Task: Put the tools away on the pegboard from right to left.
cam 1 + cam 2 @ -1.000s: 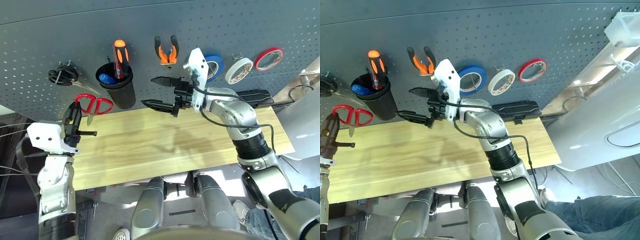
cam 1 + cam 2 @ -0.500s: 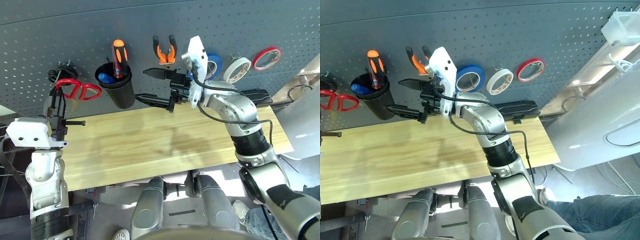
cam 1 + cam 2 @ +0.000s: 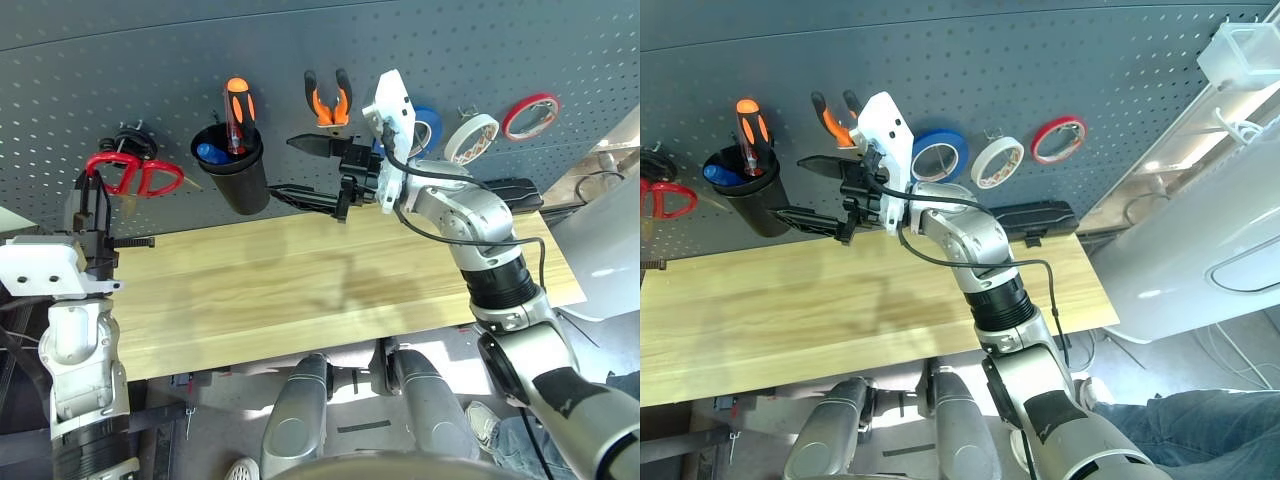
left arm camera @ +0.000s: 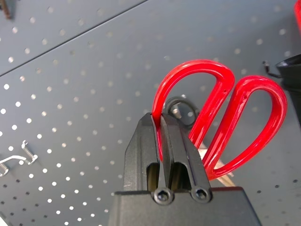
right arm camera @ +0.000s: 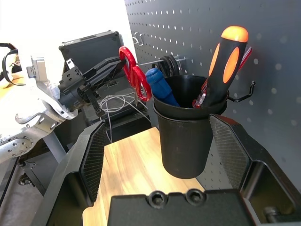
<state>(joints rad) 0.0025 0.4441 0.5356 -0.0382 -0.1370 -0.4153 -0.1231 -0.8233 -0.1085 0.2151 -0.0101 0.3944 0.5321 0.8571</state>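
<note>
Left gripper [image 4: 162, 141] raised, jaws clamping red-handled scissors [image 4: 221, 117] near pegboard [image 4: 94, 70].

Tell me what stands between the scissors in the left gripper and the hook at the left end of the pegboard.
Nothing visible does. The left gripper holds the red-handled scissors up at the pegboard, their handles right beside the hook, which already carries a black coil. The black cup sits off to the side.

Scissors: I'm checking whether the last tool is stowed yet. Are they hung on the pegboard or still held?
Still held: the left pincer is shut on one red handle loop of the scissors, in front of the pegboard.
</note>
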